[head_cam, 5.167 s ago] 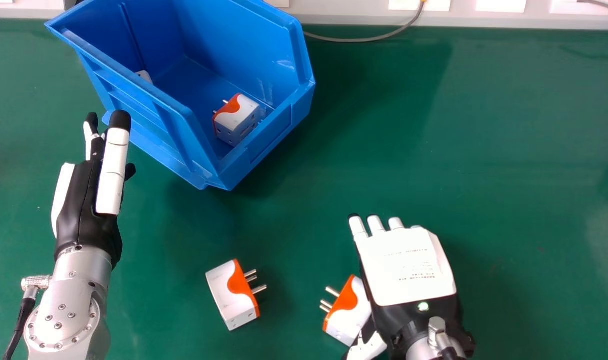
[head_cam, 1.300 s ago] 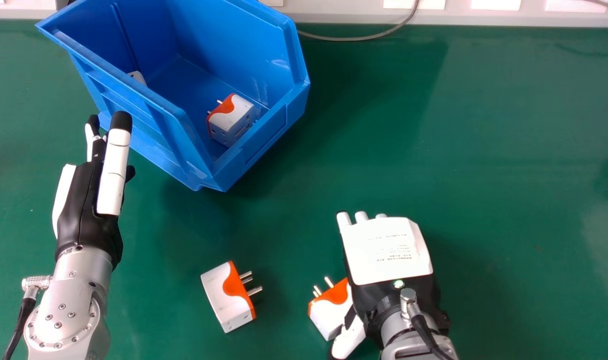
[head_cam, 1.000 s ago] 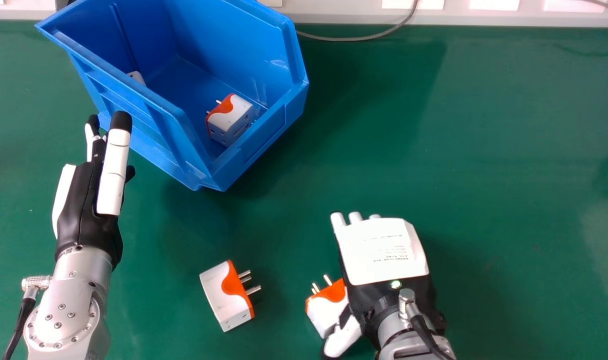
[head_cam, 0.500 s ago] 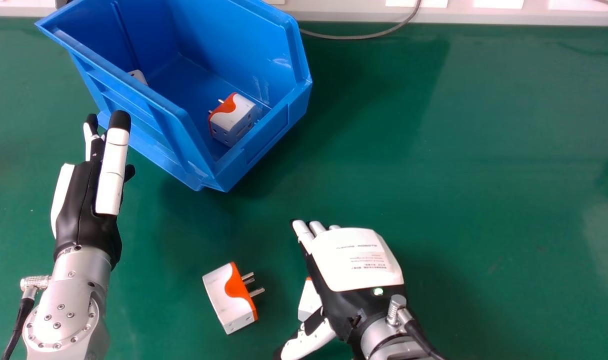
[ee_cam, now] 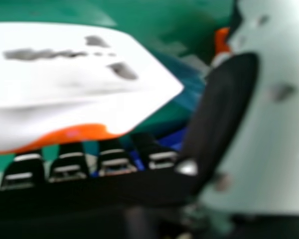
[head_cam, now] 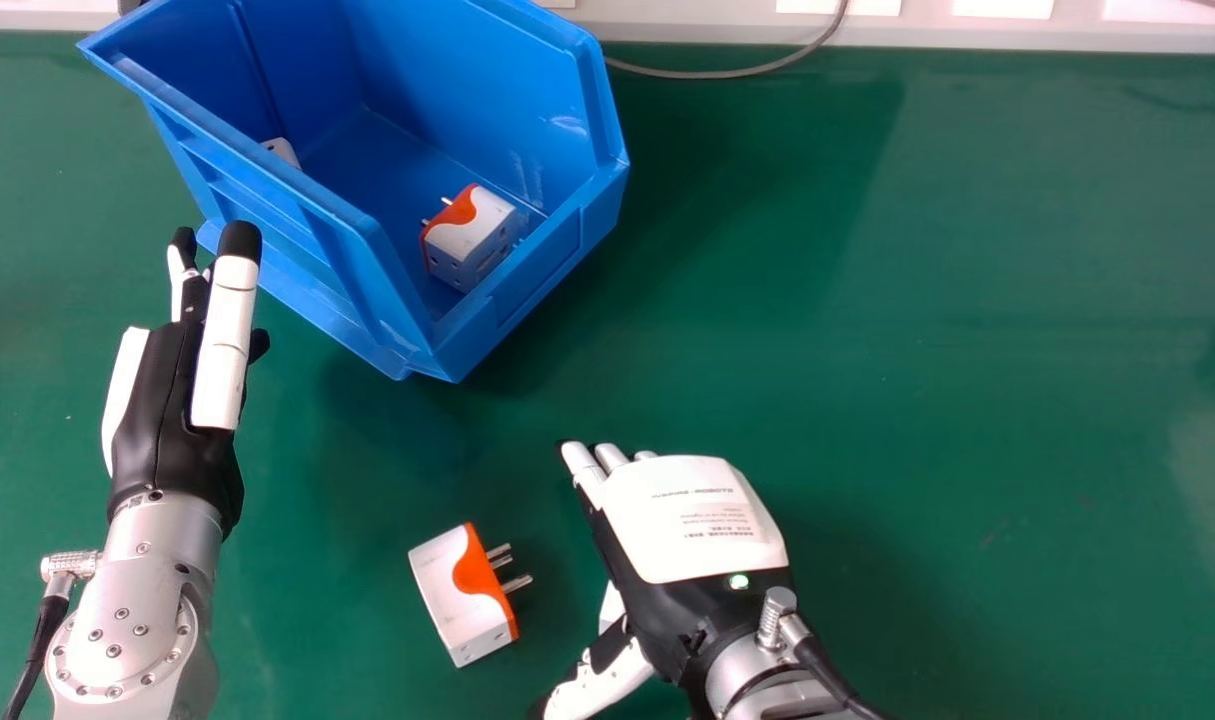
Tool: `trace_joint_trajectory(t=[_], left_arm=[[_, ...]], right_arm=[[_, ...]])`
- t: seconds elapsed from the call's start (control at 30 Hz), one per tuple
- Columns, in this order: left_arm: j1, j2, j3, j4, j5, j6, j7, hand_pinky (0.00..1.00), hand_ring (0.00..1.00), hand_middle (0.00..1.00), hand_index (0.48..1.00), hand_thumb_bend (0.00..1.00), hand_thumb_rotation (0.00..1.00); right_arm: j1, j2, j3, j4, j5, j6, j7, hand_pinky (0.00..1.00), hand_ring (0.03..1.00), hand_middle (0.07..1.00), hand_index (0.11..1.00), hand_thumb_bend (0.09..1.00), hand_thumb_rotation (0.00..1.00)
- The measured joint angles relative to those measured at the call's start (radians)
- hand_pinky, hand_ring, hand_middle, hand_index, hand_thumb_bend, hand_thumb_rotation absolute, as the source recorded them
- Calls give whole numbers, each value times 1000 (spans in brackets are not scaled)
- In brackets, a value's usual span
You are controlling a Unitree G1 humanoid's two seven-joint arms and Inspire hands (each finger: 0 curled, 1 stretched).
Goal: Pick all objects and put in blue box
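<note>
Green table (head_cam: 917, 300), right hand (head_cam: 697, 530) spread wide

It partly covers a plug adapter (ee_cam: 65, 79), fingers straight. Another adapter (head_cam: 457, 595) lies near the thumb; beyond, the left hand (head_cam: 177, 410) is near a blue box (head_cam: 327, 245) holding a third adapter (head_cam: 472, 235).

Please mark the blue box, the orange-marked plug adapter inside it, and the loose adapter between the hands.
Blue box (head_cam: 542, 272): head view, near outer wall.
Plug adapter inside box (head_cam: 485, 222): head view, white casing.
Loose adapter (head_cam: 453, 598): head view, white face.
</note>
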Motion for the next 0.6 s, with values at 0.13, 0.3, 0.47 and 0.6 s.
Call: trace_joint_trajectory(t=[0.13, 0.3, 0.47, 0.6], left_arm=[[0, 0, 0, -3, 1, 0, 0, 940, 980, 1000, 1000, 730, 1000], [0, 0, 0, -5, 1, 0, 5, 932, 974, 1000, 1000, 733, 1000], [0, 0, 0, -12, 1, 0, 9, 932, 974, 1000, 1000, 735, 1000], [0, 0, 0, -15, 1, 0, 9, 931, 974, 1000, 1000, 733, 1000]], right_arm=[[-6, -3, 10, 0, 0, 0, 1, 307, 395, 493, 538, 512, 0], [-13, -5, 21, 0, -1, 3, 10, 312, 395, 512, 528, 512, 0], [-21, -6, 31, 0, -22, 22, 28, 308, 401, 531, 512, 512, 0], [-27, -8, 40, 0, -68, 51, 50, 292, 396, 528, 519, 512, 0]])
